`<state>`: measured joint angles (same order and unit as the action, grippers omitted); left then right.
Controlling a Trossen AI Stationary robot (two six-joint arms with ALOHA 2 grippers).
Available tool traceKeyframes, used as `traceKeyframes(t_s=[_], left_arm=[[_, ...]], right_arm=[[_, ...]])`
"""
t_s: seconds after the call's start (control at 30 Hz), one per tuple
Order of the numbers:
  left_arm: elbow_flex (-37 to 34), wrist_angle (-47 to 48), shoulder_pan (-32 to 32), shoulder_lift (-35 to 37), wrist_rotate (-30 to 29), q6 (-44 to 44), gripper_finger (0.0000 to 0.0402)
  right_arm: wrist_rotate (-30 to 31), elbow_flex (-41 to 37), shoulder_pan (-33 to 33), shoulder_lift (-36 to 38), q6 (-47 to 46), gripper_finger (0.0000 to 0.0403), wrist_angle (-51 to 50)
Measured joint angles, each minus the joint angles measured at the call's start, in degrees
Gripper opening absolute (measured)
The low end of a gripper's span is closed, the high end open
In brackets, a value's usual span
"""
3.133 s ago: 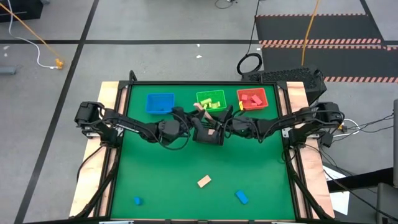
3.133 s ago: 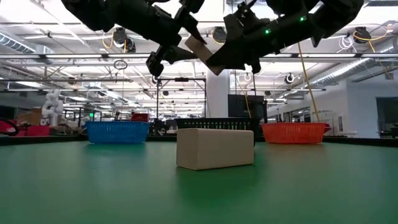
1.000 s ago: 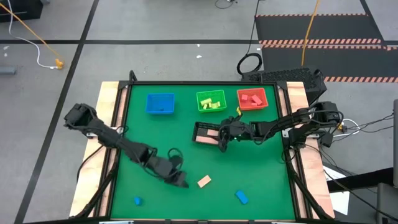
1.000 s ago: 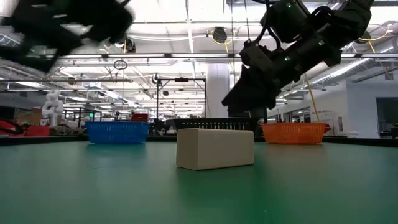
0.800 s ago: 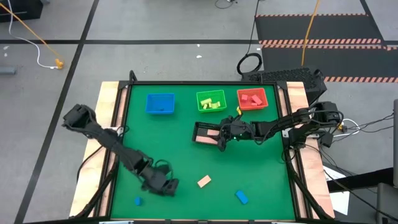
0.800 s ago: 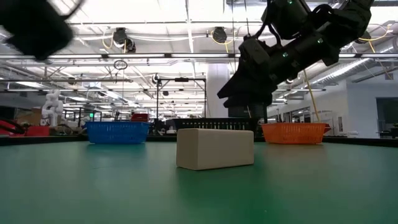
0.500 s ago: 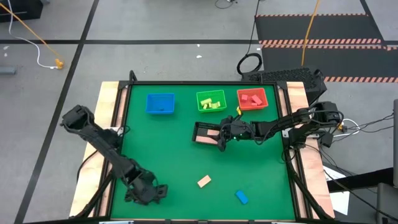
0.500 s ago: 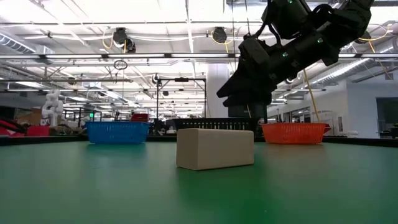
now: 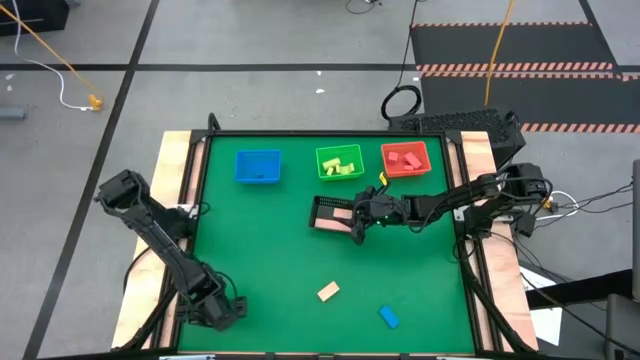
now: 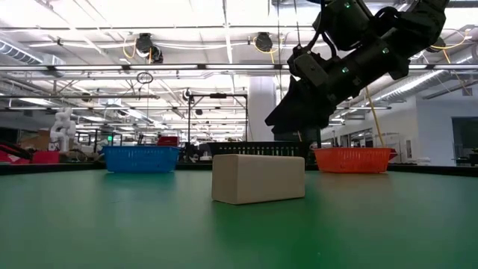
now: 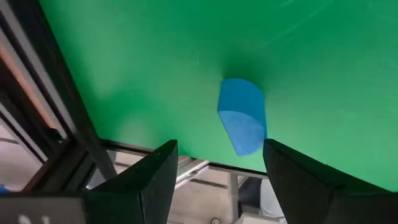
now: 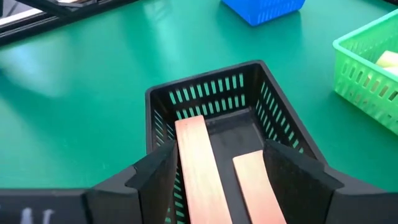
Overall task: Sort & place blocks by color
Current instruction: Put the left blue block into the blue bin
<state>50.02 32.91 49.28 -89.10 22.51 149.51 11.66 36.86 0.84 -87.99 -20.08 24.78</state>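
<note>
Left gripper [image 9: 222, 315] sits over the near-left corner of the green table [image 9: 270, 250]. In the left wrist view its fingers [image 11: 149, 180] are spread wide, nothing between them, with a small blue block [image 11: 242, 116] lying on the mat just ahead, close to the table edge. That block is hidden under the arm in the high view.

Containers along the far side, left to right:
- blue tray [image 9: 257, 166]: a blue piece or two near its front wall, hard to count.
- green tray [image 9: 339, 162]: several yellow-green blocks [image 9: 343, 166] inside.
- red tray [image 9: 405, 159]: a few red blocks [image 9: 404, 158] inside.

Black mesh tray [image 9: 333, 214] stands mid-table, nearer than the colour trays, roughly below the green one. The right wrist view shows two flat tan bars [image 12: 202, 171] lying side by side on its floor, lengthwise.

Right gripper [image 9: 358, 222] hangs at the mesh tray's right end, just above it. Fingers [image 12: 155, 180] are parted to less than the tray's width and hold nothing.

Loose on the mat near the front edge: a tan block [image 9: 327, 291] around centre, and a second blue block [image 9: 388, 317] further right, well apart from each other. In the low view the tan block [image 10: 258, 178] stands in the foreground with the trays behind it.
</note>
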Motion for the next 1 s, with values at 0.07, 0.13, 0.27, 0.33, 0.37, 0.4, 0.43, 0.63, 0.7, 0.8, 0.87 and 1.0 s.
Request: traceKeyframes(t_s=[0.07,0.13,0.27,0.33,0.37,0.4,0.43,0.63,0.7,0.8,0.87,1.0], left_arm=[[0.0,0.22,-0.33,0.0,-0.03,-0.03,0.0237],[0.0,0.45,-0.55,0.0,-0.09,-0.04,0.0237],[0.0,0.76,-0.47,-1.26,-0.03,0.19,0.0237],[0.0,-0.28,-0.56,-2.28,-0.05,0.02,0.0236],[0.0,-0.86,-0.58,-2.91,-0.07,-0.01,0.0236],[0.0,-0.8,-0.6,-3.51,-0.09,0.01,0.0236],[-0.02,-0.49,-0.56,-3.9,-0.09,-0.01,0.0236],[-0.04,-0.6,-0.55,-4.68,-0.09,-0.33,0.0199],[-0.04,-0.57,-0.55,-4.68,-0.12,-0.37,0.0163],[-0.04,-0.66,-0.55,-4.68,-0.3,-0.71,0.0099],[-0.04,-0.85,-0.55,-4.66,-0.78,-1.21,0.0087],[-0.04,-1.64,-0.63,-4.66,-1.54,-2.06,0.0087]], right_arm=[[0.0,0.0,0.0,0.0,0.0,0.0231,0.01],[0.0,0.0,0.0,0.0,0.0,0.0231,0.1],[0.0,0.0,0.0,0.0,0.0,0.0231,0.13],[0.01,0.0,0.0,0.0,0.0,0.0231,0.08],[0.0,0.0,0.0,0.0,0.0,0.0231,-0.02],[0.0,0.0,0.0,0.0,0.0,0.0231,-0.1],[0.02,0.0,0.0,0.0,0.0,0.0231,-0.14],[0.0,0.0,0.0,0.0,0.0,0.0231,-0.18],[0.0,0.0,0.0,0.0,0.0,0.0231,-0.18],[0.02,0.0,0.0,0.0,0.0,0.0231,-0.2],[0.0,0.0,0.0,0.0,0.0,0.0231,-0.18],[0.0,0.0,0.0,0.0,0.0,0.0231,-0.2]])
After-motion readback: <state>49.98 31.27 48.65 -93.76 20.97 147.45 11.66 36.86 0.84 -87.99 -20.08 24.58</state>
